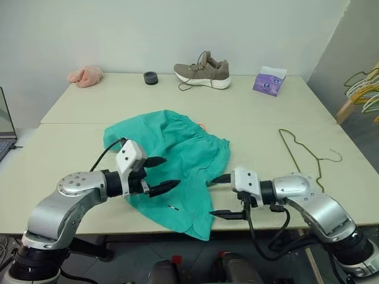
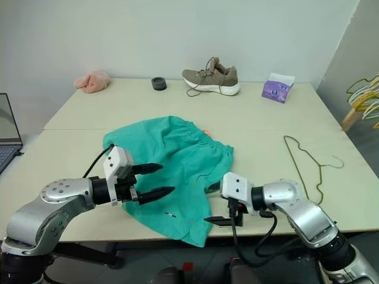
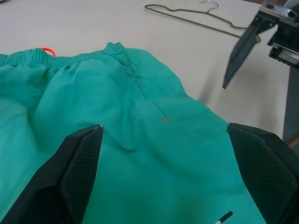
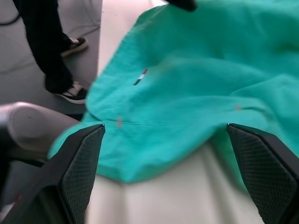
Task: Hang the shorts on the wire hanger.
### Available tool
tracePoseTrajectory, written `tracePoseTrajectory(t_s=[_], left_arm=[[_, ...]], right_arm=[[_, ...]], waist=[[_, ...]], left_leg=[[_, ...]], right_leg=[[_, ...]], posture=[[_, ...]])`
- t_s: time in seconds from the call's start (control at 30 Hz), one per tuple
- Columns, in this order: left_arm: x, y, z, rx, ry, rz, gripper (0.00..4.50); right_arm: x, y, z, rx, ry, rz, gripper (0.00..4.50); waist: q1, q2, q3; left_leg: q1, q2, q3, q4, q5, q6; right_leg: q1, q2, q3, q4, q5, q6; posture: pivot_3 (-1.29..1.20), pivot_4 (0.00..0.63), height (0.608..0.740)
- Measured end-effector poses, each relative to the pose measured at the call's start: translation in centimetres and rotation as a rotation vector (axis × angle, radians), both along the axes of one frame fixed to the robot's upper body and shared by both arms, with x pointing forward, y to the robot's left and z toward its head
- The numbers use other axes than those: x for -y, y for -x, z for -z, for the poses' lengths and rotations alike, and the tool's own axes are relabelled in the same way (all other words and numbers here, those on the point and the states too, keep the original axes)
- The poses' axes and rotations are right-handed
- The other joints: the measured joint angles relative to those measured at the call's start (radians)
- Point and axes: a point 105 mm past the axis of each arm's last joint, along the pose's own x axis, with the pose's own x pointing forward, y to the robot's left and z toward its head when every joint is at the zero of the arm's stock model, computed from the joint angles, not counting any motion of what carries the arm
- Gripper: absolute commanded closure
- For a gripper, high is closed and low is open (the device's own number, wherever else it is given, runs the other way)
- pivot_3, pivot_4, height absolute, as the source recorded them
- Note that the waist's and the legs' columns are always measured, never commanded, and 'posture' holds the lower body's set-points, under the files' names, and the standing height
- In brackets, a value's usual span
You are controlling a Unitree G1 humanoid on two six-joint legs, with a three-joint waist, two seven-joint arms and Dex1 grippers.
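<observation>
Both claws hover low over the near part of the table, each with its two black fingers spread wide and nothing between them. Left claw [image 1: 159, 174] hangs over the near left part of the shorts [image 1: 177, 165], pointing toward the right claw [image 1: 220, 196], which sits at the near right hem of the cloth and points back toward the left one.

The shorts lie spread and rumpled on the near table [image 1: 71, 160], a pale cream top. Their gathered waistband faces the far side, with a small orange tag [image 1: 202, 125] beside it, and one hem droops over the near edge. A tiny white mark [image 1: 173, 207] shows near that hem.

The wire hanger [image 1: 308, 155] lies flat on the table to the right of the shorts, apart from them, its hook toward the right edge.

A seam runs across where a second table butts against the first. On the far one sit a pink fluffy cloth [image 1: 86, 76], a small dark ring [image 1: 151, 77], a tan shoe [image 1: 202, 70] with loose laces, and a purple tissue box [image 1: 269, 80]. A plain pale wall stands behind. A laptop [image 1: 6, 127] shows at the left edge, and a bunch of coloured hangers [image 1: 364, 89] at the far right.

In the right wrist view a person's dark trouser legs and shoes [image 4: 70, 91] stand on the grey floor beside the table.
</observation>
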Motion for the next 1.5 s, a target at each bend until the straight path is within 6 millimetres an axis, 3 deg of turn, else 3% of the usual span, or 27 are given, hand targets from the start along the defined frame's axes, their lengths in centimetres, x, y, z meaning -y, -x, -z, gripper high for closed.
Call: tracePoseTrajectory(t_s=[0.2,0.37,0.57,0.8,0.93,1.27,1.4,1.5], left_arm=[[-0.6,0.4,-0.2,-0.017,0.035,-0.016,0.00],[-1.8,0.7,-1.1,-0.005,0.034,-0.036,0.00],[-2.6,0.6,-1.5,0.009,0.028,-0.063,0.00],[-2.5,0.6,-1.6,0.010,0.030,-0.065,0.00],[-2.5,0.6,-1.5,0.001,0.031,-0.070,0.00],[-2.4,0.6,-1.7,0.006,0.033,-0.067,0.00],[-1.7,0.5,-1.6,0.003,0.037,-0.039,0.00],[-1.4,0.4,-1.5,0.000,0.037,-0.025,0.00]], right_arm=[[3.6,-7.4,0.8,0.454,0.198,0.170,0.01],[4.2,-11.5,1.0,0.777,0.333,0.153,0.01],[2.3,-13.1,2.7,0.927,0.369,0.060,0.01],[-1.7,-13.5,2.5,1.011,0.288,-0.004,0.01],[-2.8,-14.1,2.8,0.996,0.297,0.010,0.94],[-2.2,-15.9,2.1,1.004,0.342,0.107,4.46],[-1.7,-16.9,0.3,1.077,0.386,0.104,4.46],[1.2,-17.8,-0.4,1.075,0.485,0.115,4.46]], waist=[[-0.010,0.000,0.000],[-0.021,0.001,0.001],[-0.023,0.000,0.000],[-0.024,0.001,0.000],[-0.024,0.000,0.000],[-0.024,0.001,0.001],[-0.025,0.001,0.001],[-0.020,0.001,0.001]], left_leg=[[0.000,-0.001,0.001,0.000,0.000,0.000],[0.000,0.000,0.001,-0.001,0.000,0.000],[0.001,-0.001,0.001,0.000,0.000,-0.001],[0.003,0.000,0.002,-0.001,0.001,-0.001],[0.003,-0.001,0.003,0.000,0.001,-0.001],[0.003,-0.001,0.003,-0.001,0.000,-0.001],[0.003,-0.001,0.003,-0.001,0.000,-0.001],[0.002,-0.001,0.003,-0.001,0.000,-0.001]], right_leg=[[-0.001,0.000,0.002,0.000,0.000,-0.001],[-0.001,0.000,0.003,0.000,0.000,-0.001],[-0.001,-0.001,0.008,0.000,0.000,-0.001],[-0.001,0.000,0.011,0.001,0.001,-0.001],[-0.001,-0.001,0.011,0.001,0.002,-0.002],[-0.002,-0.001,0.011,0.001,0.003,-0.005],[-0.002,-0.001,0.011,0.001,0.003,-0.005],[-0.002,-0.001,0.011,0.000,0.003,-0.005]], posture=[[-0.06,0.078,0.740],[-0.03,0.076,0.740],[-0.02,0.075,0.740],[-0.02,0.077,0.740],[-0.02,0.078,0.740],[-0.03,0.082,0.740],[-0.05,0.084,0.740],[-0.06,0.088,0.740]])
